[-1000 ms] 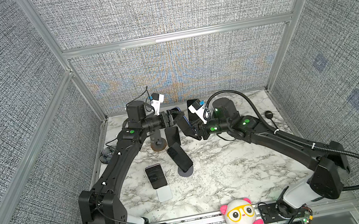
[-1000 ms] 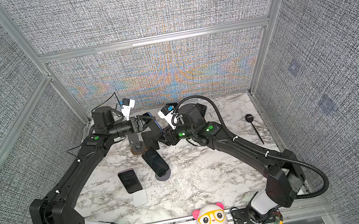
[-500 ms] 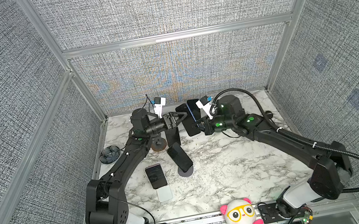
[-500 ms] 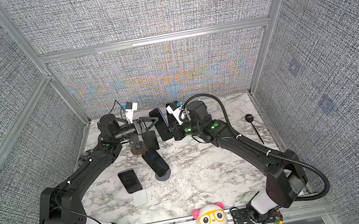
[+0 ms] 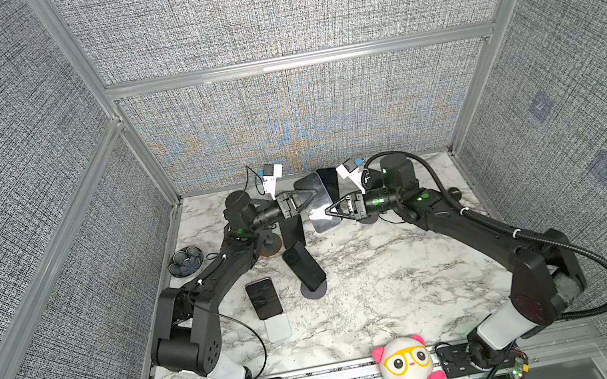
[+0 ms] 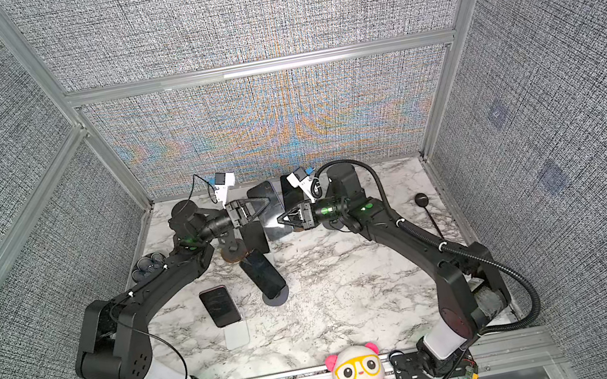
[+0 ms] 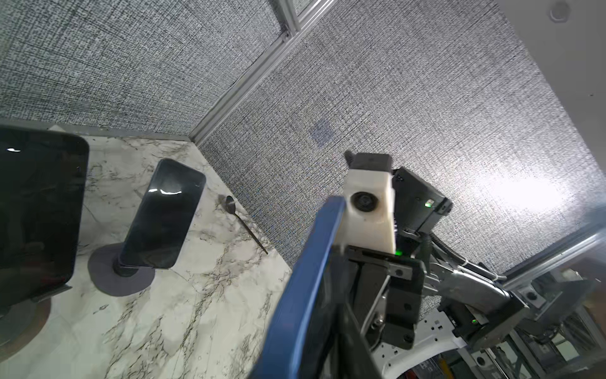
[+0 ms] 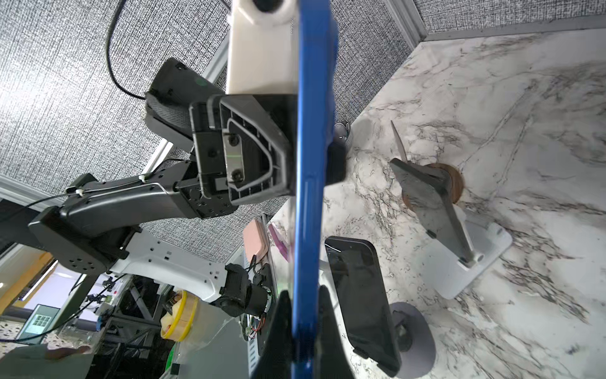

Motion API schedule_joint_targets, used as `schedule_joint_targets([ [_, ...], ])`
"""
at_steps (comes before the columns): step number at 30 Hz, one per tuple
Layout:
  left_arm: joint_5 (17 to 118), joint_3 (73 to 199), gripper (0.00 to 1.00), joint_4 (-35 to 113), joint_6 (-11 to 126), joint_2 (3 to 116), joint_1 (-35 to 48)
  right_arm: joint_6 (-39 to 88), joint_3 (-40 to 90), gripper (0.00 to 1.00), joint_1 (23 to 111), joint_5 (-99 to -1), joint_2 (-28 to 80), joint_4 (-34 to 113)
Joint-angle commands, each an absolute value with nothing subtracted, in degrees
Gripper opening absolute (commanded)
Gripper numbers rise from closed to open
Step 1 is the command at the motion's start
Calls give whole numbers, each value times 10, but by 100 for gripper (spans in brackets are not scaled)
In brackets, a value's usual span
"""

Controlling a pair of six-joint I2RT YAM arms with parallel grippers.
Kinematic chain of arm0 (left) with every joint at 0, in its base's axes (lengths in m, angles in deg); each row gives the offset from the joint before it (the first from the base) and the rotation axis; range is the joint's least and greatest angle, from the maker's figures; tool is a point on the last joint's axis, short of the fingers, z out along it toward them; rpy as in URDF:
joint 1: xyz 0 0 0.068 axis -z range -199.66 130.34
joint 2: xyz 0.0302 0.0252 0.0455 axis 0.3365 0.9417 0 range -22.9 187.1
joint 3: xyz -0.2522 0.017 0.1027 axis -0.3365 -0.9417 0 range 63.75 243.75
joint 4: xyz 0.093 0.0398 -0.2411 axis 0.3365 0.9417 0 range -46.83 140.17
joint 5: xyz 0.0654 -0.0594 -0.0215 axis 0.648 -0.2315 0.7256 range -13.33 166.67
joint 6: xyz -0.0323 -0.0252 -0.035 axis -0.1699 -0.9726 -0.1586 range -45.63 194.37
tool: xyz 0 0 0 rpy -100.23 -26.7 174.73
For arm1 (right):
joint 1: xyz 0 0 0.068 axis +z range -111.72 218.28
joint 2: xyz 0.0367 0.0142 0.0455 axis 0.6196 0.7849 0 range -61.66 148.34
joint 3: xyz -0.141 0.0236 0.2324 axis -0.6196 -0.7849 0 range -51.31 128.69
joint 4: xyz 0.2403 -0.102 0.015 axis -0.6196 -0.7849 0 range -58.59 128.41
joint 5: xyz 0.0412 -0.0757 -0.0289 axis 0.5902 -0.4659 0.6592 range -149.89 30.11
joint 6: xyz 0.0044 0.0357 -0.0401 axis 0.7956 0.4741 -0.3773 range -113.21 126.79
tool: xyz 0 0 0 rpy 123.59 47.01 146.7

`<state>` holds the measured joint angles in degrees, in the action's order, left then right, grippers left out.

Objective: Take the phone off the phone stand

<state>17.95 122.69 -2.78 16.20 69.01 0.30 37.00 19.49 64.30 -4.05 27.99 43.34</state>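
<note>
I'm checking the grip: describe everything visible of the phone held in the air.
The phone is a slim slab with a blue rim and a glossy grey face that mirrors the light. It is tilted, in the air above the back of the table. The right hand clamps a long edge, and the left hand is still closing at the opposite one; nothing else seems to touch it.

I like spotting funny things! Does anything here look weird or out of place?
Yes. A blue-edged phone hangs in the air, on no stand, pinched by the right end effector, with the left end effector still closing at it. The other dark phones rest on stands.
</note>
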Motion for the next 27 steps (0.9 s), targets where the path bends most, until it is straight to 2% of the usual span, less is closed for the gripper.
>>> schedule_joint_targets([
  [1,186,1225,3,-19,198,672,6,371,202,0,643,-30,285,453],
  [2,190,1225,0,-7,209,668,6,368,202,6,641,-35,285,448],
  [3,195,1226,0,9,217,664,6,364,202,16,640,-40,284,442],
  [4,200,1226,0,16,224,661,6,358,202,31,637,-45,282,434],
  [6,217,1225,0,35,232,657,7,322,206,71,635,-84,266,380],
  [7,228,1224,0,48,237,653,9,291,211,85,635,-117,254,338],
  [8,246,1226,0,71,252,649,11,252,218,94,639,-165,240,284],
  [9,271,1228,0,107,272,642,14,223,224,99,644,-219,227,237],
  [12,355,1243,0,217,333,622,29,175,227,99,672,-365,194,160],
  [14,408,1254,0,271,356,615,41,166,224,99,700,-418,180,152],
  [18,436,1256,0,262,346,618,58,154,213,99,768,-530,176,191],
  [27,437,1265,0,244,333,625,80,167,244,99,812,-582,246,241],
])
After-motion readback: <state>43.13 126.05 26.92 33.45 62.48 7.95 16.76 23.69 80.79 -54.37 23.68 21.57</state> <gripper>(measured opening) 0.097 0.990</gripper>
